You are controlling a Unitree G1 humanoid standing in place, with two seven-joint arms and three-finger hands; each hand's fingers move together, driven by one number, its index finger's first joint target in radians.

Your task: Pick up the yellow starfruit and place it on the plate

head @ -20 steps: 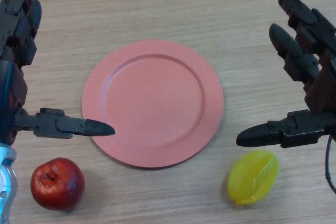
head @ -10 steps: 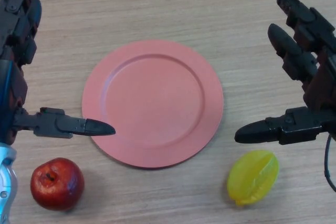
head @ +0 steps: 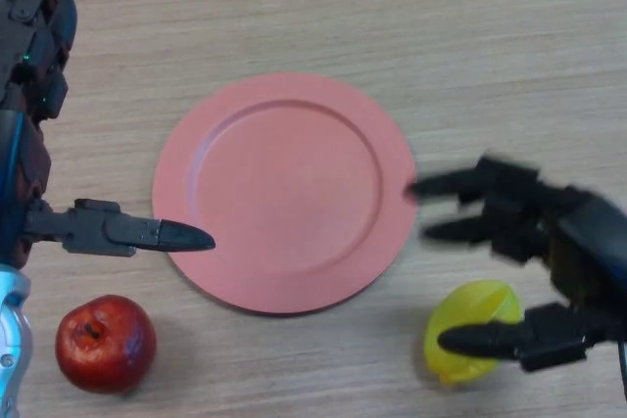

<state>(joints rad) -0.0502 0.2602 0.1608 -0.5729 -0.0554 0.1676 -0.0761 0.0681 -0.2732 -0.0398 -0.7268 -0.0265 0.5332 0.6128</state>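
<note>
**Right robot hand over the starfruit**

Right robot hand [head: 549, 271] half open and closing, nothing gripped. Its thumb lies across the near side of the starfruit [head: 465, 325], its fingers reaching past the far side toward the plate [head: 284, 193]. The fruit sits on the counter [head: 392, 7], just off the plate's lower right rim, long axis tilted up-right. Left robot hand [head: 59, 212] is open and idle, well apart (nearer the apple [head: 106, 343]).

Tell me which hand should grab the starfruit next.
Right. The right hand is half open directly over the yellow starfruit, while the left hand sits across the plate.
</note>
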